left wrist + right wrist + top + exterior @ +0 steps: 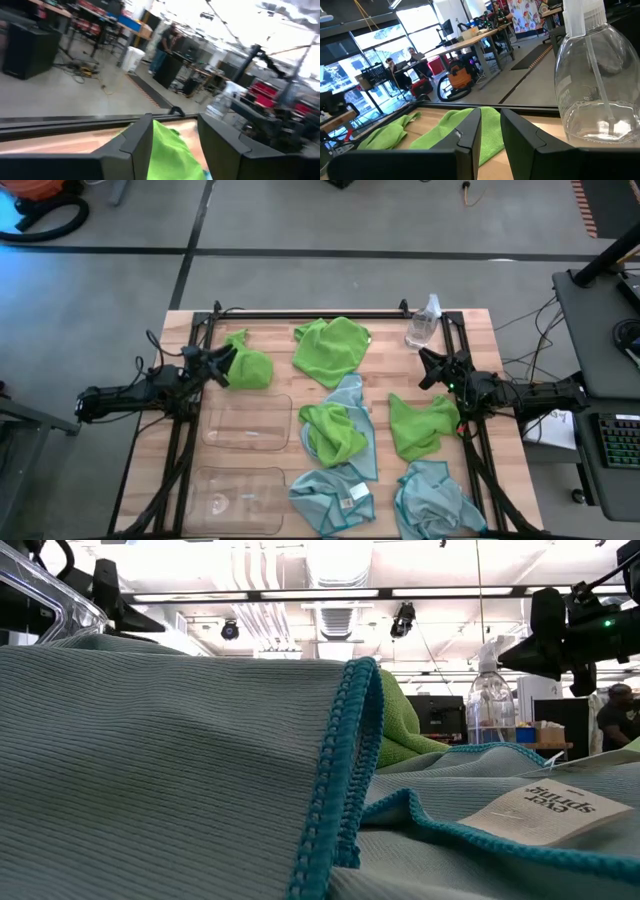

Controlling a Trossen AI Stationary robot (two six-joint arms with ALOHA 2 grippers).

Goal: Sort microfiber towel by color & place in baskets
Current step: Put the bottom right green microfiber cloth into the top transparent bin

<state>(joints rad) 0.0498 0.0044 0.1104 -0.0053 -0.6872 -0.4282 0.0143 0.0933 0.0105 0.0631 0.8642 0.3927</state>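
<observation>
Fingers of the left gripper (222, 364) hover by a lime green towel (250, 368) near the bench's far left corner, holding nothing. Right gripper (430, 368), fingers narrowly parted and empty, waits by the spray bottle (424, 322). Both clear baskets (247, 422) hold nothing

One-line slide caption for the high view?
Left gripper hovers by a green towel above two empty baskets; right gripper waits near the spray bottle.
</observation>
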